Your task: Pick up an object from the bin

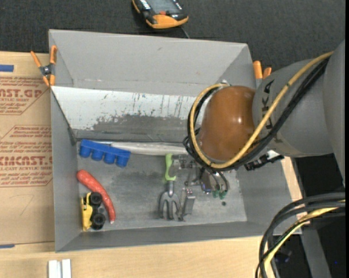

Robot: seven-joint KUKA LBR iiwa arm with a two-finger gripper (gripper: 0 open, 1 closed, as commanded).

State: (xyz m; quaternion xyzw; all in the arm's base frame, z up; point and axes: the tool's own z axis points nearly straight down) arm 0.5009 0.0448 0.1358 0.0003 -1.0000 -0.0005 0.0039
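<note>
Green-handled grey tool (170,181) lies mid-floor in the bin (133,62), long axis running up-down in view, just left of the end effector (191,191). Spread or pressed together: cannot tell.

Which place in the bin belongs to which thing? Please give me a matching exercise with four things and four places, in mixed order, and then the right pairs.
Things
1. blue ridged block
2. red-orange long thing
3. yellow and black toy vehicle
4. green-handled grey tool

Places
A. lower left corner of the bin floor
B. lower middle of the floor
C. upper left of the floor, along the foot of the far wall
D. left side, lying slantwise between two other things

Pairs: 1-C, 2-D, 3-A, 4-B
</note>
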